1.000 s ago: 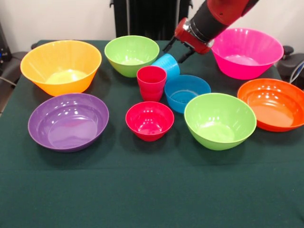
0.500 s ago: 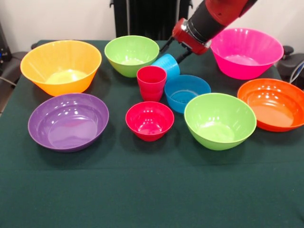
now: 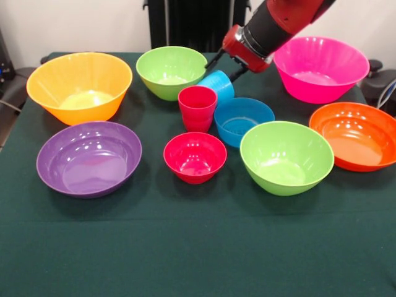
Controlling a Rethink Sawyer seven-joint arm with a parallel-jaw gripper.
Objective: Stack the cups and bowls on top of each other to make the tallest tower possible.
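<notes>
Moved: gripper [image 3: 223, 64] lowered slightly, fingers spread, nothing held.
Sky-blue cup [image 3: 218, 85]: tilted behind red cup [image 3: 197, 107], beside small blue bowl [image 3: 243, 120].
Risk: cup could be toppled if clipped.

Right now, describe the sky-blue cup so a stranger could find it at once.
Start at the big pink bowl at the back and follow the red arm down to its tool. Just below lies the sky-blue cup, tipped over between the red cup and small blue bowl; it alone is tilted.
</notes>
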